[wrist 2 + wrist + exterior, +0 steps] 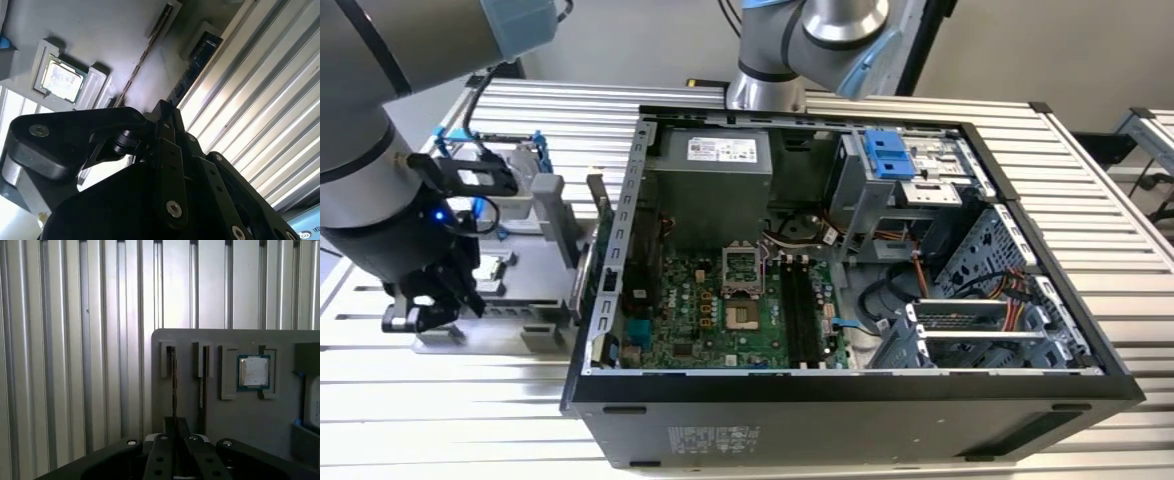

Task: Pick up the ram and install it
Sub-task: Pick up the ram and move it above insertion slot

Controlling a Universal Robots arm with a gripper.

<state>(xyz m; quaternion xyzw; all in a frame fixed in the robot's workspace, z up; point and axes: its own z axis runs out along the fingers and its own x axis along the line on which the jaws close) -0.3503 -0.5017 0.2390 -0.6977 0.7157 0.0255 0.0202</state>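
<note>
Above the grey holder tray (280,340) on the ribbed bench (75,340) hangs the ram (173,385), out of its slot, the claw (176,422) pinched narrow on its edge, already lifted, installation in the open computer case (854,385) not begun.

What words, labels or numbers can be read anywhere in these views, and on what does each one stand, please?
White label on the power supply: print too small to read.
Pale label on the case, near outer wall: too small to read.
Processor in the grey holder: surface markings too blurred to read.
No text can be quoted.
</note>
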